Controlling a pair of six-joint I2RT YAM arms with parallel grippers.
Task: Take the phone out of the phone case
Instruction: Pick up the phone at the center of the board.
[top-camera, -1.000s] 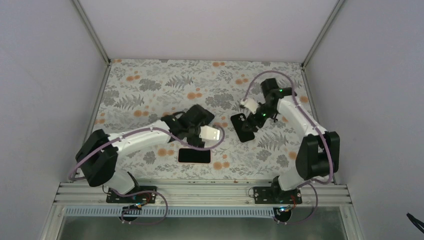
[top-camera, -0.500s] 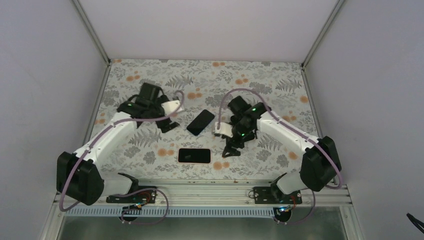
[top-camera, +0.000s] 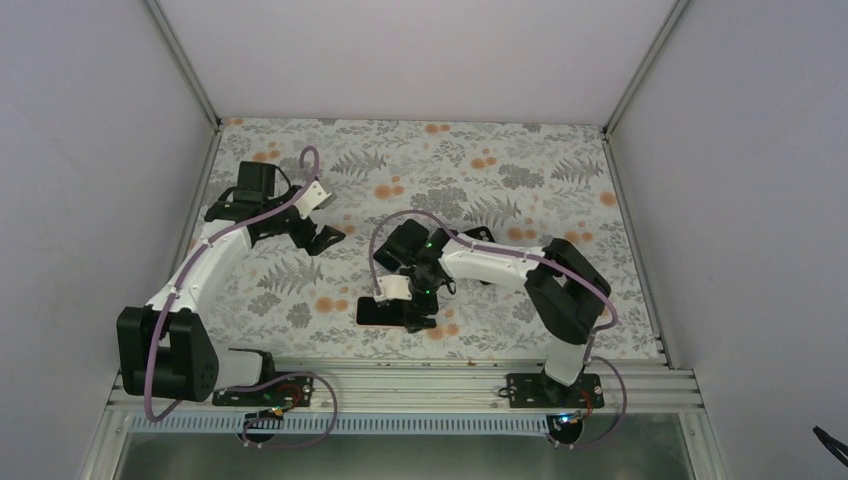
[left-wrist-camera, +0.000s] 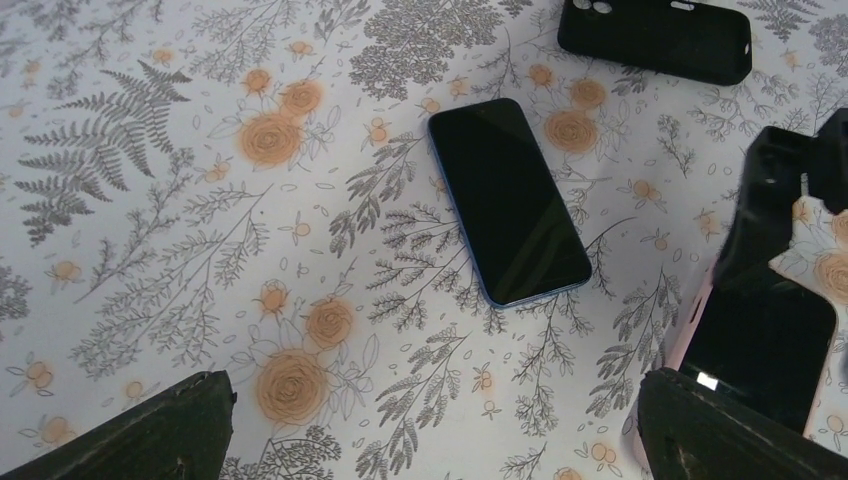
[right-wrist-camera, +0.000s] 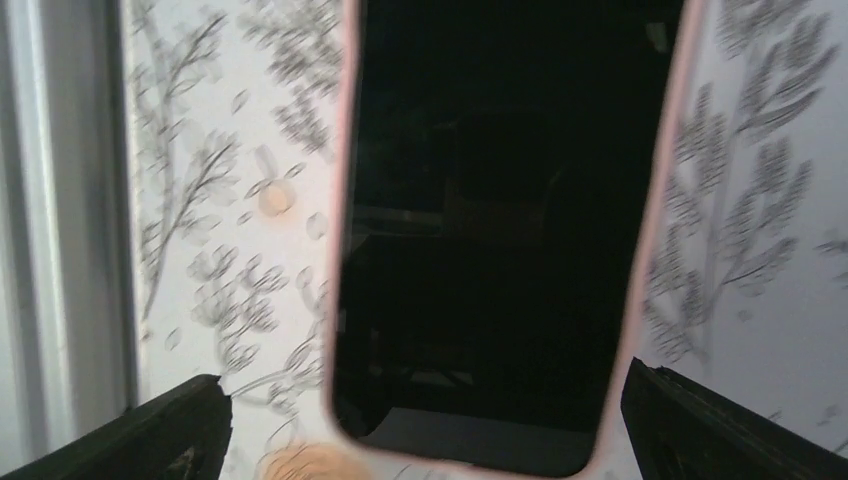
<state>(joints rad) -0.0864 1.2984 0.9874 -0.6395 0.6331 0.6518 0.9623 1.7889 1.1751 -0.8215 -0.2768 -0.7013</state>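
The phone (right-wrist-camera: 500, 220), screen up, lies in the salmon-pink phone case (right-wrist-camera: 340, 250) near the table's front edge (top-camera: 385, 312). My right gripper (right-wrist-camera: 450, 440) is open just above it, its fingers wide on either side of the case's long edges, not touching. In the top view the right gripper (top-camera: 415, 315) is over the case's right end. My left gripper (top-camera: 322, 237) is open and empty at the far left. The left wrist view shows the cased phone (left-wrist-camera: 760, 350) at its right edge, under the right gripper's black finger (left-wrist-camera: 770, 210).
A bare phone with a blue rim (left-wrist-camera: 510, 200) lies screen up on the floral cloth. A black case (left-wrist-camera: 655, 35) lies beyond it. In the top view my right arm (top-camera: 480, 262) covers most of both. The metal rail (top-camera: 400, 380) runs along the near edge.
My right arm swung left and toward the near edge, bringing its open gripper over the pink-cased phone. My left arm drew back to the far left, away from the bare phone.
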